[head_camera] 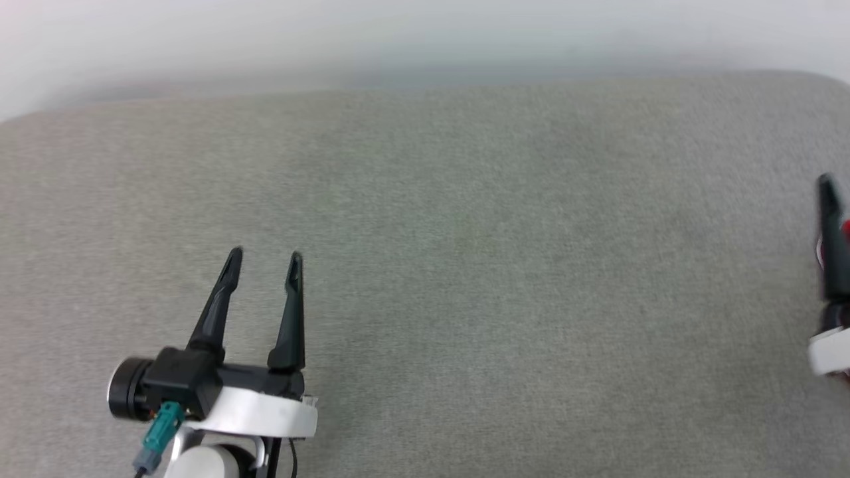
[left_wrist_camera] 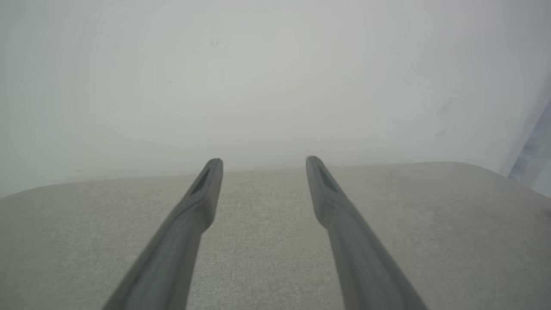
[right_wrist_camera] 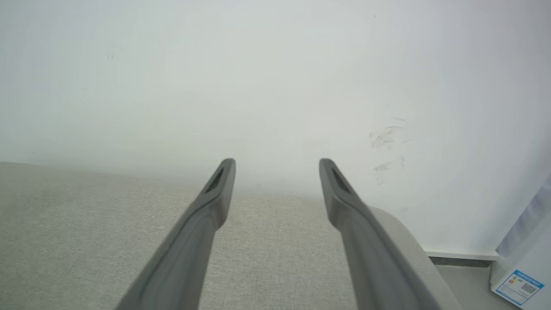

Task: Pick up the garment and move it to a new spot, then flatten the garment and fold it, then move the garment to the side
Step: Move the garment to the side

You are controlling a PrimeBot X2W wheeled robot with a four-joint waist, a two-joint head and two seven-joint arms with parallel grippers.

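Note:
A thin sliver of red cloth (head_camera: 846, 230), the one bit of the garment in sight, shows at the far right edge of the head view, just behind a dark finger (head_camera: 831, 232) of my right arm. In its own wrist view, my right gripper (right_wrist_camera: 277, 165) is open, nothing between its fingers, above the grey surface near its rounded right corner. My left gripper (head_camera: 265, 255) hovers at the lower left, open and empty, and the left wrist view gives the same for the left gripper (left_wrist_camera: 263, 161).
A wide grey fabric-covered surface (head_camera: 465, 232) stretches across the head view, backed by a white wall (head_camera: 425, 33). Past the surface's right corner (right_wrist_camera: 400, 228) lie the floor and a white box with a blue label (right_wrist_camera: 518, 286).

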